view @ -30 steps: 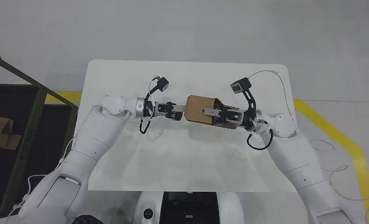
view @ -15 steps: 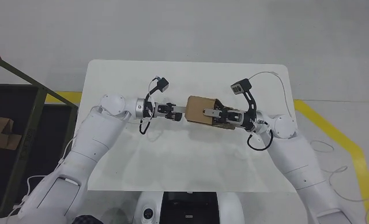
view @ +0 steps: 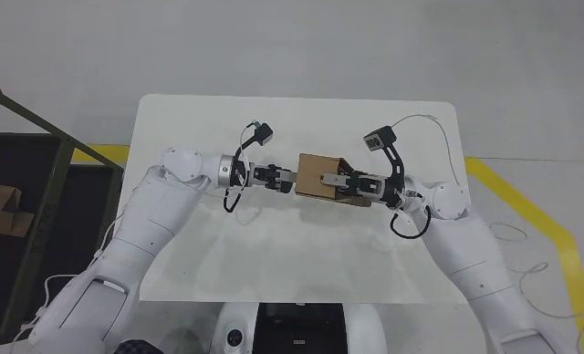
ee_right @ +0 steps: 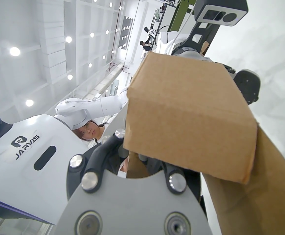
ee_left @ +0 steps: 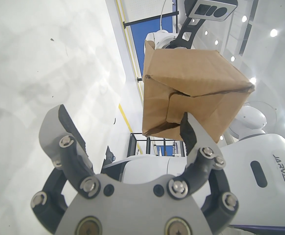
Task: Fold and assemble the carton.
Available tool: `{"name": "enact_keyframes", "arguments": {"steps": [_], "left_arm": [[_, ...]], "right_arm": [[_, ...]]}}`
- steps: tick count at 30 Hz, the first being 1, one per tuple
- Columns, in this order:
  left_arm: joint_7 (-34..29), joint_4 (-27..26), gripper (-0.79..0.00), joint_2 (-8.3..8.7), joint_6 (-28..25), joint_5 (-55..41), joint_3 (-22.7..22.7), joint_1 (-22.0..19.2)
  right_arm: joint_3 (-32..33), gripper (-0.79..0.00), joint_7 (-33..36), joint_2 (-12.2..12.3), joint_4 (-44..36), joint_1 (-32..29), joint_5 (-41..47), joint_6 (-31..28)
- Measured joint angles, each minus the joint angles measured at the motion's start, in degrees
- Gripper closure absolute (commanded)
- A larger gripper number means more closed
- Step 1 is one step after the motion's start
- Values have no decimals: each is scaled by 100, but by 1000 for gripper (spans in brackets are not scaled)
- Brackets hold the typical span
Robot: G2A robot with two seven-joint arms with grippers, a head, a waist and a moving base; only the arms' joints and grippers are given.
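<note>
Before the left pincer [ee_left: 122, 110] is the carton [ee_left: 193, 74].

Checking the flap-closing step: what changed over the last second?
The left gripper, open, moved in toward the carton; one finger now sits at its folded end. The carton stayed where it was, held by the right gripper.

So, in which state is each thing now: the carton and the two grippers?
left gripper: open, one fingertip at the folded end of the carton.
right gripper: shut on the carton.
carton: held by the right gripper, end toward the left gripper folded shut, a flap at the other end sticking out.
</note>
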Motion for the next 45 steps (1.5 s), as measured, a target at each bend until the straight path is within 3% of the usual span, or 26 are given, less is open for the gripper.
{"name": "enact_keyframes", "arguments": {"steps": [13, 20, 38, 45], "left_arm": [[38, 89, -785, -21, 30, -8, 78, -76], [195, 341, -785, -6, -69, 39, -15, -131], [195, 339, -785, -6, -67, 40, -14, -130], [491, 141, -785, 30, 71, 229, -80, 41]], "right_arm": [[-29, 0, 92, -30, 173, 51, 184, 22], [24, 0, -89, -18, 376, 140, -244, -28], [36, 0, -361, -4, 151, 57, -574, 111], [77, 0, -308, 9, 9, -14, -438, 254]]}}
